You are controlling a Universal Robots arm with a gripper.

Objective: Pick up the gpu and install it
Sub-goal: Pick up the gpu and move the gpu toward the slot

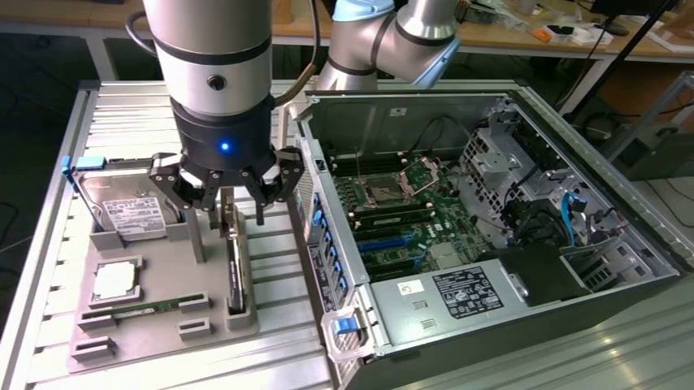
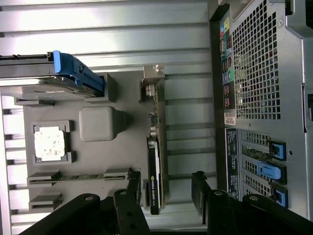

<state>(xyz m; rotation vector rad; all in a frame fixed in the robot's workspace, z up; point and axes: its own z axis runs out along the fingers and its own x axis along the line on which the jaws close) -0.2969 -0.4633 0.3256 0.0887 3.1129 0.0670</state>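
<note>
Exterior view, gripper [image 1: 230, 213] wide open, empty, over gpu [image 1: 234, 272] standing in grey tray [image 1: 162, 333] with hard drive [image 1: 130, 207]

One thin dark card [image 1: 233, 260], one boxy silver drive [image 1: 130, 207], one square silver chip [image 1: 116, 280], one long green stick [image 1: 141, 309], one open computer box [image 1: 412, 114].

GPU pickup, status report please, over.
Gripper open, poised above the gpu, a finger each side, no grip. It stands on edge in the grey tray. Grey post close beside it, computer case on the other side.
</note>
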